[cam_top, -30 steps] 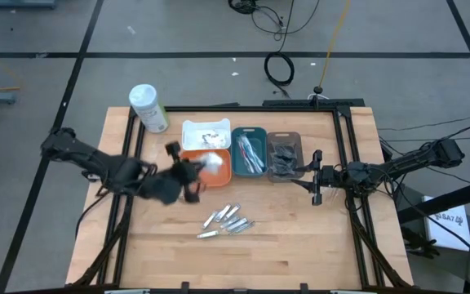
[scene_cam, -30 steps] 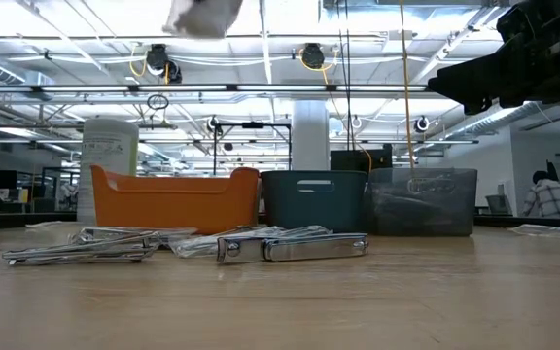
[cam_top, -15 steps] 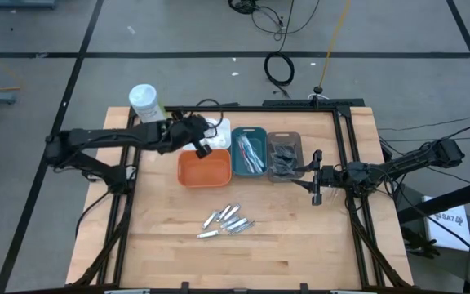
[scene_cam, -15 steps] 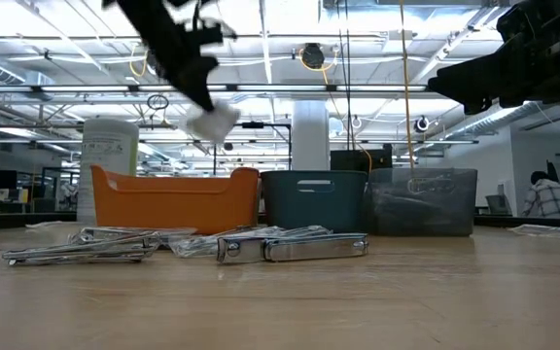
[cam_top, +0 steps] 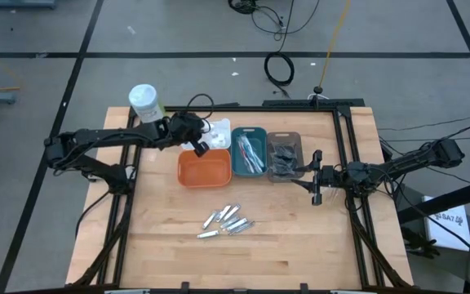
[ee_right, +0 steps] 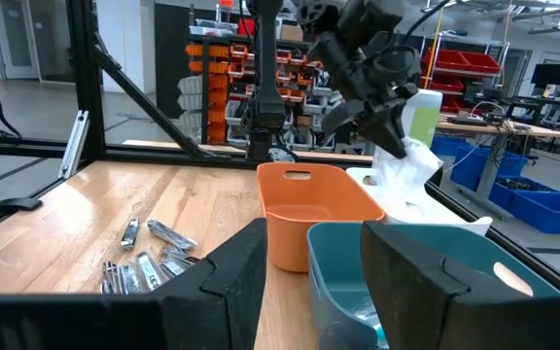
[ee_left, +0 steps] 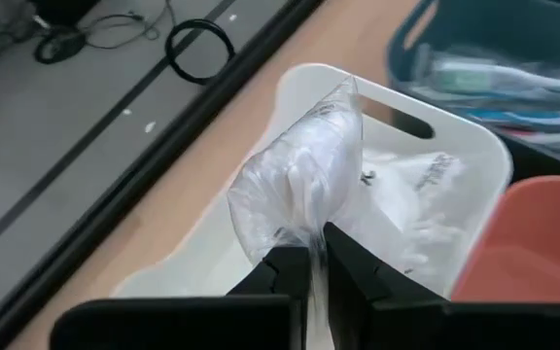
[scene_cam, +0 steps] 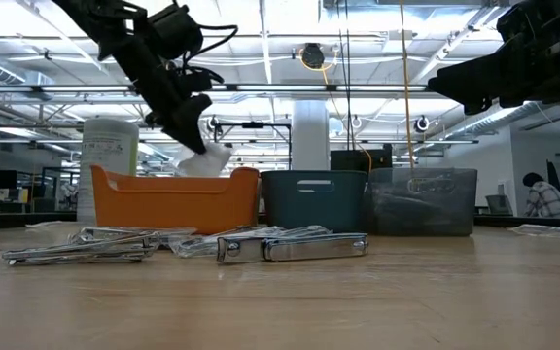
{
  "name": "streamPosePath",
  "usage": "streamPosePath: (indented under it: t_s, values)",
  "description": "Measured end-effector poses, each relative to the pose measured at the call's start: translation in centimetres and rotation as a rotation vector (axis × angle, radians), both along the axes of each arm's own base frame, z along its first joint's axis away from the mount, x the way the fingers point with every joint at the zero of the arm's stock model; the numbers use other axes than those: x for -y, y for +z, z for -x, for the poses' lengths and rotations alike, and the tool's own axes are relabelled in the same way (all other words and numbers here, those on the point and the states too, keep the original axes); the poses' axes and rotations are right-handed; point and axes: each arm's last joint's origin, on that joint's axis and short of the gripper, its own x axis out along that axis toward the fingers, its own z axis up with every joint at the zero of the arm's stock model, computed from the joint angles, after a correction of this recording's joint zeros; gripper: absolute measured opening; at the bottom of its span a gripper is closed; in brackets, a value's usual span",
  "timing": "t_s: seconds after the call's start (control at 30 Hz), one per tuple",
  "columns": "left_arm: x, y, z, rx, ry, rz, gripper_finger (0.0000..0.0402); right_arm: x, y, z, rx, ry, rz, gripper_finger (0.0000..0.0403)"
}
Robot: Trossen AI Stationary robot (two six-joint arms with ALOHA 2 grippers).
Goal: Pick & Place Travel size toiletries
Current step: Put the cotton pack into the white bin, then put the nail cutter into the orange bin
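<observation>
Left gripper (cam_top: 196, 139) over white tray (cam_top: 217, 126) at table's 11 o'clock, fingers (ee_left: 290, 264) pinched together on corner of clear-wrapped white packet (ee_left: 304, 185). Packet hanging above tray, more white packets (ee_left: 426, 209) lying inside it. In low view, same gripper (scene_cam: 191, 136) up above orange tray (scene_cam: 175, 197), packet (scene_cam: 206, 160) dangling at its rim line, behind it. Seen from right wrist too: left gripper (ee_right: 382, 136) holding packet (ee_right: 403, 163) over white tray (ee_right: 436, 216).

Right gripper (cam_top: 317, 188) at 3 o'clock, just beside grey tray (cam_top: 285, 155), jaws apart, nothing between them. Own fingers (ee_right: 217, 272) spread in wrist view, aimed across teal tray (ee_right: 406, 267) toward orange tray (ee_right: 309, 209).

Tray row at 12 o'clock: white tray farthest back, orange tray (cam_top: 205, 167) in front of it, teal tray (cam_top: 250, 151) at orange's 3 o'clock with toothbrushes (cam_top: 251, 153) inside, grey tray next holding dark packets (cam_top: 282, 157). Orange tray looks bare inside from above.

Silvery nail clippers in loose cluster at table's 6 o'clock, well apart from trays, lying flat; also low view foreground (scene_cam: 290, 247) and right wrist view (ee_right: 149, 261).

White bottle (cam_top: 148, 106) upright at 10 o'clock corner, just beside left arm.

Person (scene_cam: 544, 194) seated far back in room, low view, 3 o'clock edge.
</observation>
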Motion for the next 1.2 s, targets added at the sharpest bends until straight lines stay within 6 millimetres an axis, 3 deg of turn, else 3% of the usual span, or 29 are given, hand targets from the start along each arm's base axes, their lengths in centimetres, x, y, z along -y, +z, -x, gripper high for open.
streamPosePath:
  t_s: [0.27,0.6,0.8,1.03,1.13,1.2]
  values:
    - [0.1,-0.3,0.2,0.009,0.063,0.052,0.0063,0.0,0.0,0.0,0.000,0.000,0.000,0.0155]
    - [-0.3,-0.8,1.0,-0.060,0.102,0.078,0.0230,0.0,0.0,0.0,0.000,0.000,0.000,0.0155]
    - [0.1,-0.6,0.7,-0.056,0.077,0.072,0.0290,0.0,0.0,0.0,0.000,0.000,0.000,0.0155]
    - [1.7,2.6,-0.7,0.136,0.014,0.201,0.0307,0.0,0.0,0.0,0.000,0.000,0.000,0.0155]
    - [3.7,4.7,-1.6,0.252,-0.063,0.335,0.0308,0.0,0.0,0.0,0.000,0.000,0.000,0.0155]
    - [6.1,6.1,-2.5,0.281,-0.181,0.353,0.0308,0.0,0.0,0.0,0.000,0.000,0.000,0.0155]
